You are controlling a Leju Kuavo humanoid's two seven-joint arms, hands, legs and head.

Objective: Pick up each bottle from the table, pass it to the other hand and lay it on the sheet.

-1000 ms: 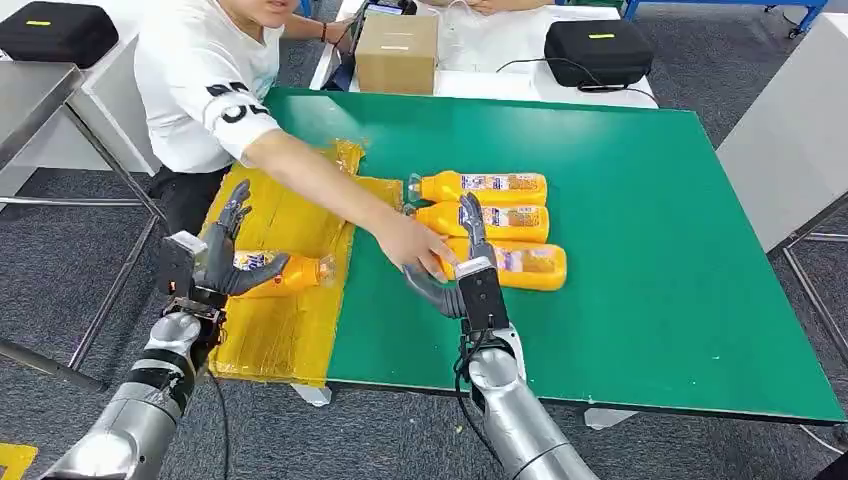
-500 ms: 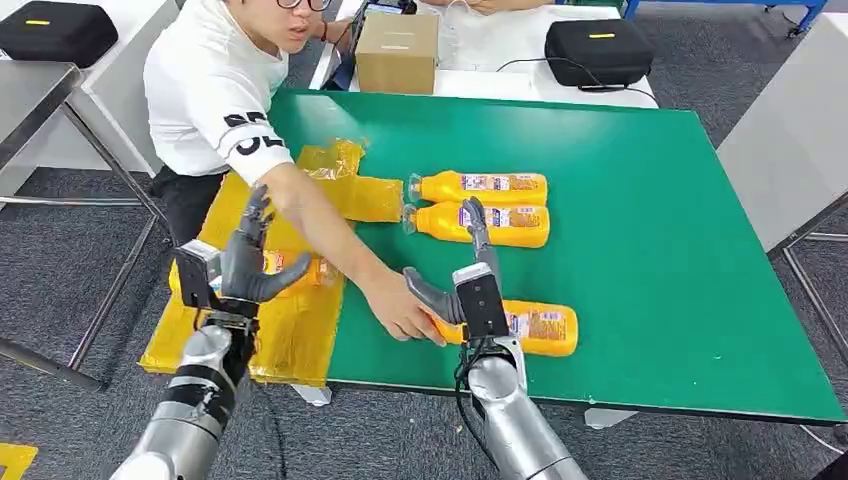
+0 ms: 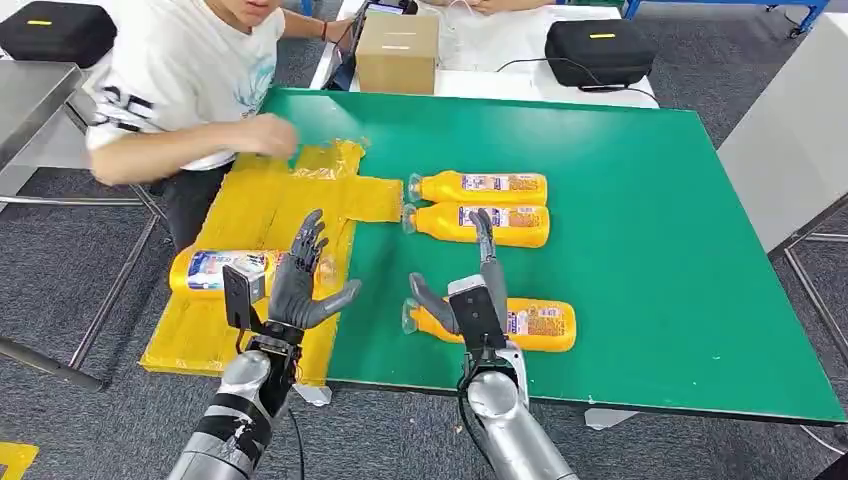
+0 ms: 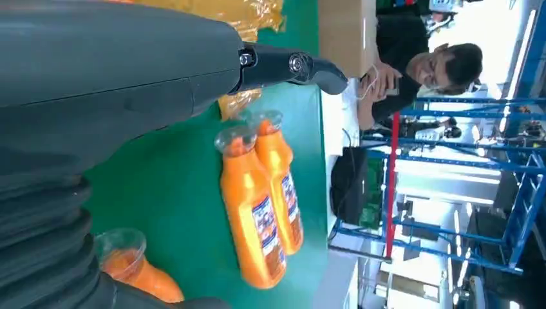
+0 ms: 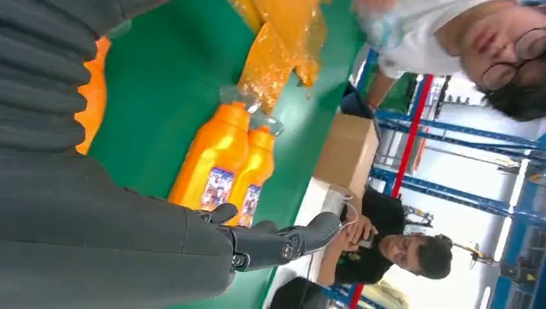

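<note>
Grey carpet floor (image 3: 60, 290); green table (image 3: 480, 60); blue racking (image 5: 412, 109)

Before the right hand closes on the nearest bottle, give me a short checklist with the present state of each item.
1. Right hand open over the nearest bottle, fingers spread: ok.
2. Left hand open and holding nothing, ready to receive: ok.
3. Person's hand away from the nearest bottle, over the sheet's far end: ok.
4. Yellow sheet has bare room beside the bottle already laid on it: ok.
5. Other two bottles lie apart from the nearest one: ok.
6. Fingers touching the bottle: cannot tell.
</note>
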